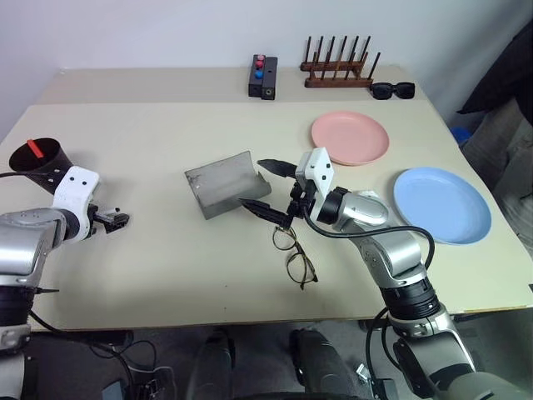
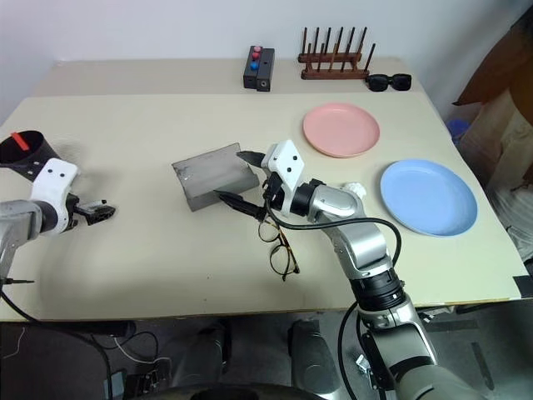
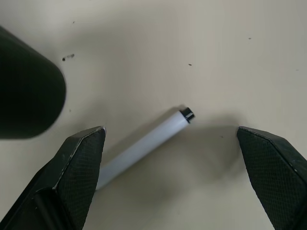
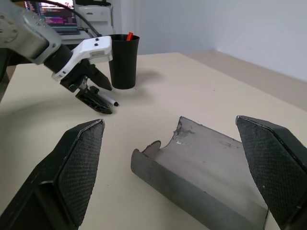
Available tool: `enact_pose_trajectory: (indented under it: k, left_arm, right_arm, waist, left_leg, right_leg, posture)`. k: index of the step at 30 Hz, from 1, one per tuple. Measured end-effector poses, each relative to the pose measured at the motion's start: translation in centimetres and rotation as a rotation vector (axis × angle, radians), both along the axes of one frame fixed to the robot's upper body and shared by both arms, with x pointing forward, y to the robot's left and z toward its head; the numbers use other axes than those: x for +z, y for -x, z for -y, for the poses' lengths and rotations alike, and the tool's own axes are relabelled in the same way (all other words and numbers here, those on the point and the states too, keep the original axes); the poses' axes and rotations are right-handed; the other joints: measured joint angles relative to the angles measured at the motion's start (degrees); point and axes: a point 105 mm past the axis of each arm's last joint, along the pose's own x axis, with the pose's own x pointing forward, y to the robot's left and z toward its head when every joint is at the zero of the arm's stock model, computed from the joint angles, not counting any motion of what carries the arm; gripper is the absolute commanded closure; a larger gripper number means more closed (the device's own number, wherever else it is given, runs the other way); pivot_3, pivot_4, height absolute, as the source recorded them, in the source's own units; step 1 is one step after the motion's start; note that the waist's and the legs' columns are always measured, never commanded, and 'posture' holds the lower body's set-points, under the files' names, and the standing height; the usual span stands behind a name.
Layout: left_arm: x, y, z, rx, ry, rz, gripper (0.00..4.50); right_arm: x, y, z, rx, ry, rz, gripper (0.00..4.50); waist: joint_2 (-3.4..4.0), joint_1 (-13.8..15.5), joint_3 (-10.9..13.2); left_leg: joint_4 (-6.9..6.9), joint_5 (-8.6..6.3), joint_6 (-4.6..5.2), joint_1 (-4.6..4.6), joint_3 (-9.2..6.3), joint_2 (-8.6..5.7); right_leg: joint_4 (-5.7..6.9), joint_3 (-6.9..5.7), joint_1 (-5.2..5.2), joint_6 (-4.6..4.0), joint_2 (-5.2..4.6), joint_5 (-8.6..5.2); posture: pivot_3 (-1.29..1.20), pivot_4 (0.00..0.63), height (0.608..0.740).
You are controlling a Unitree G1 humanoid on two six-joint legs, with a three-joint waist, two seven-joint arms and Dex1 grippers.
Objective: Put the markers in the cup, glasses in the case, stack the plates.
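Observation:
The dark cup (image 1: 33,160) stands at the table's left edge with a red-capped marker (image 1: 33,147) upright in it. Just beside the cup, the white marker (image 3: 144,143) lies flat on the table, and my left gripper (image 1: 108,218) hangs open over it, one finger on each side, not touching. The grey case (image 1: 223,185) lies open mid-table. The glasses (image 1: 296,254) rest on the table in front of it. My right gripper (image 1: 268,188) is open and empty, held level between the case and the glasses. The pink plate (image 1: 350,137) and the blue plate (image 1: 441,204) lie apart at the right.
Along the far edge stand a small black box with coloured buttons (image 1: 263,77), a wooden peg rack (image 1: 337,68) and black sunglasses (image 1: 391,90). The blue plate lies close to the table's right edge.

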Motion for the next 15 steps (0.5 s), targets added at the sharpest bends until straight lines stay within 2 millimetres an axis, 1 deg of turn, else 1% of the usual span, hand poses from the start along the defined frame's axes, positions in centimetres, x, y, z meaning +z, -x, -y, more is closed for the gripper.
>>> enact_pose_trajectory:
  k: [2, 3, 5, 6, 9, 10, 15]
  left_arm:
    - [0.0, -0.1, 0.0, -0.022, 0.000, -0.016, 0.56]
    - [-0.1, -0.2, 0.2, -0.035, 0.006, -0.024, 0.91]
    - [-0.2, -0.3, 0.6, -0.062, 0.027, -0.043, 1.83]
    - [-0.3, -0.3, 0.7, -0.074, 0.032, -0.050, 2.42]
    - [-0.5, -0.3, 1.1, -0.097, 0.042, -0.065, 3.90]
    - [-0.5, -0.3, 1.2, -0.103, 0.043, -0.068, 4.48]
    - [-0.4, -0.2, 1.2, -0.104, 0.007, -0.065, 4.48]
  right_arm:
    - [0.0, 0.0, 0.0, -0.006, 0.000, -0.001, 0.00]
    - [-0.1, -0.1, 0.1, -0.009, 0.001, -0.002, 0.00]
    - [-0.2, -0.1, 0.1, -0.016, 0.001, -0.004, 0.00]
    - [-0.2, -0.1, 0.2, -0.018, 0.001, -0.005, 0.00]
    - [-0.3, -0.1, 0.2, -0.021, 0.001, -0.007, 0.00]
    - [-0.3, -0.1, 0.3, -0.023, 0.001, -0.009, 0.00]
    - [-0.4, -0.2, 0.3, -0.028, 0.003, -0.009, 0.00]
  waist:
    - [0.00, 0.0, 0.0]
    - [0.00, 0.0, 0.0]
    - [0.00, 0.1, 0.0]
    - [0.00, 0.2, 0.0]
    - [0.00, 0.2, 0.0]
    - [0.00, 0.2, 0.0]
    - [0.01, 0.1, 0.0]
  left_leg:
    - [0.00, 0.00, 0.00, 0.00, 0.00, 0.00]
    - [0.00, 0.00, 0.00, 0.00, 0.00, 0.00]
    - [0.00, 0.00, 0.00, 0.00, 0.00, 0.00]
    - [0.00, 0.00, 0.00, 0.00, 0.00, 0.00]
    - [0.00, 0.00, 0.01, 0.01, 0.00, 0.01]
    - [0.00, 0.00, 0.01, 0.01, 0.00, 0.01]
    - [0.00, 0.00, 0.01, -0.01, 0.01, 0.01]
  right_leg:
    - [0.00, 0.00, 0.00, 0.00, 0.00, 0.00]
    - [0.00, 0.00, 0.00, 0.00, 0.00, 0.00]
    - [0.01, 0.00, 0.00, 0.00, 0.00, 0.00]
    - [0.01, 0.00, 0.00, 0.00, 0.00, 0.00]
    - [0.03, 0.01, 0.00, 0.00, 0.00, 0.00]
    - [0.03, 0.00, 0.00, 0.00, 0.00, 0.00]
    - [0.04, 0.01, -0.01, 0.02, 0.00, 0.00]
  posture:
    - [0.00, 0.150, 0.740]
    - [0.00, 0.150, 0.740]
    - [0.00, 0.150, 0.740]
    - [0.00, 0.150, 0.740]
    - [0.00, 0.150, 0.740]
    - [0.00, 0.150, 0.740]
    - [0.00, 0.150, 0.740]
